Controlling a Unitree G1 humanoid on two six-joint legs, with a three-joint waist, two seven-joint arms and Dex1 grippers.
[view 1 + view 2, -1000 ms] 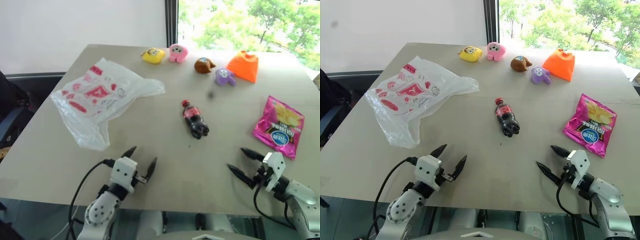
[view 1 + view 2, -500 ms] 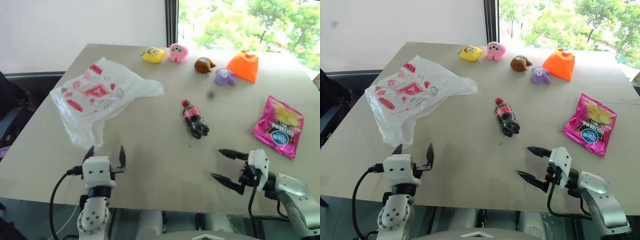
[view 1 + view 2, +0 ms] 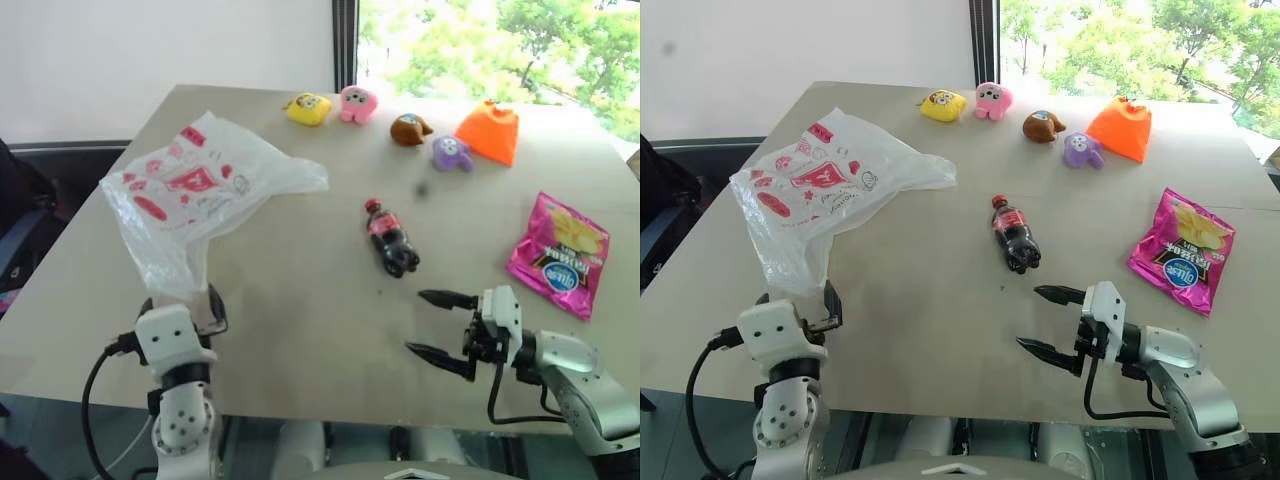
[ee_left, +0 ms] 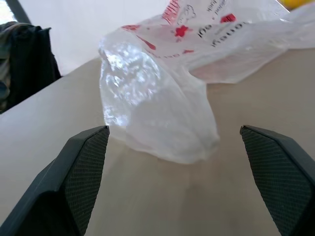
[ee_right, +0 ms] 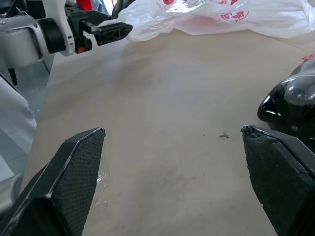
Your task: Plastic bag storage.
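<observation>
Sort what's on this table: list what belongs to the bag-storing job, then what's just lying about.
Belongs to the job:
- plastic bag
- left gripper, open, facing the bag's near end
- right gripper, open

Lying about:
- cola bottle
- pink chips packet
- yellow toy
- pink toy
- brown toy
- purple toy
- orange pouch

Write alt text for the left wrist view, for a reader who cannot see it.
A crumpled translucent white plastic bag with red print lies on a tan table, straight ahead of the open left gripper, whose two black fingers stand wide apart and clear of it. Beyond the table's far edge are a pale wall and a dark chair.
</observation>
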